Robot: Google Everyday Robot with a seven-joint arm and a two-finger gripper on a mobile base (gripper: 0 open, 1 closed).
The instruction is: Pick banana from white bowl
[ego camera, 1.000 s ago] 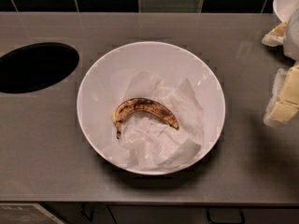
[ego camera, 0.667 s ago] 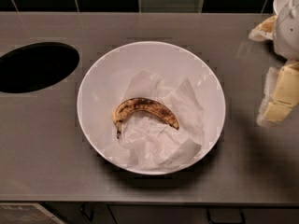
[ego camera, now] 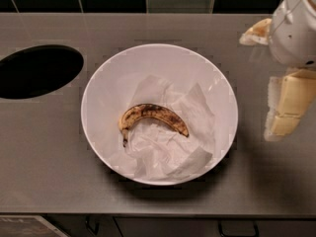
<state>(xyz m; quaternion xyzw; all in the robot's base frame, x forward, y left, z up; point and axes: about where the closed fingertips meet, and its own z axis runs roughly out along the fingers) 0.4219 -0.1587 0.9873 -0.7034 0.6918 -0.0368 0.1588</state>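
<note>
Cream-padded pincer [ego camera: 257,85] right; brown-blotched yellow banana [ego camera: 153,116]

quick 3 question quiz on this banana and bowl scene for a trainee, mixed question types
1. True or false: the banana lies on crumpled paper inside the white bowl.
2. Where is the gripper? A: over the banana. B: beside the bowl, at the right edge of the camera view. C: inside the bowl.
3. Fill in: in the camera view, the dark oval hole lies to the bowl's ___.

Key: 1 true; 2 B, with its fingers open and nothing held; 3 left.
</note>
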